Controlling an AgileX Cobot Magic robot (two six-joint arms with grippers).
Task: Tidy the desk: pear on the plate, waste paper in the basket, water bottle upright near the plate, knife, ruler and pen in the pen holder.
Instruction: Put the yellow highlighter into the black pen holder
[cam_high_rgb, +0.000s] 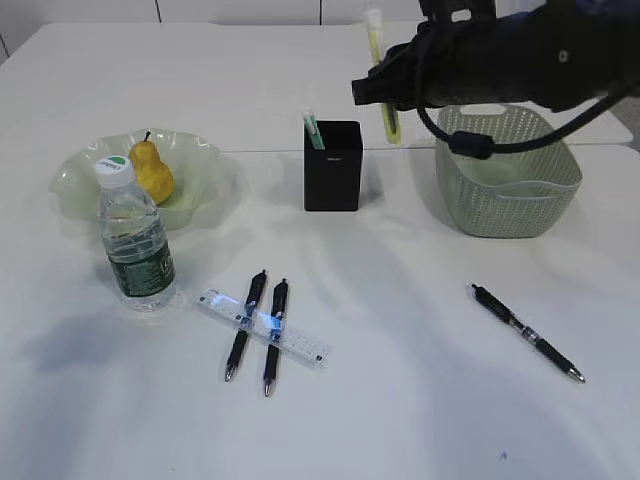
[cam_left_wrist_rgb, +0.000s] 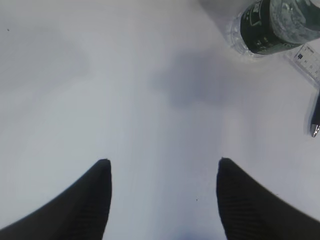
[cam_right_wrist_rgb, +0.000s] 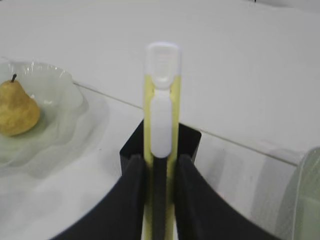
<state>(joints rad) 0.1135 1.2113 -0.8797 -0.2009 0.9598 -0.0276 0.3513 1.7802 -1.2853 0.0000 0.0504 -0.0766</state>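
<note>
left fingers (cam_left_wrist_rgb: 162, 200): spread apart with nothing between them, hovering over bare white tabletop (cam_left_wrist_rgb: 125, 100); not seen in the exterior view.
single pen (cam_high_rgb: 528, 333): black, lying slantwise on the near right of the tabletop, well apart from the other things.
pair of pens (cam_high_rgb: 258, 328): 2 black pens side by side at near centre, tips toward the camera, both lying across the ruler.
ruler (cam_high_rgb: 264, 326): clear plastic, flat on the tabletop under the 2 pens, its left end near the foot of the water bottle.
water bottle (cam_high_rgb: 135, 238): upright, white cap on, dark green label, standing just in front of the plate; its base also shows at the top right of the left wrist view.
plate (cam_high_rgb: 85, 170): pale green glass with a wavy rim, at mid left behind the bottle.
pear (cam_high_rgb: 152, 171): yellow, stem up, resting inside the plate.
pen holder (cam_high_rgb: 332, 166): black square cup at centre, upright, with a green and white item sticking out of its left rear corner.
right fingers (cam_right_wrist_rgb: 159, 170): closed on the knife, held above the tabletop between the pen holder and the basket in the exterior view.
knife (cam_right_wrist_rgb: 161, 110): yellow and white, held upright; in the right wrist view it stands right in front of the pen holder.
basket (cam_high_rgb: 505, 175): sage green, perforated, at right behind the arm; contents cannot be told.
</note>
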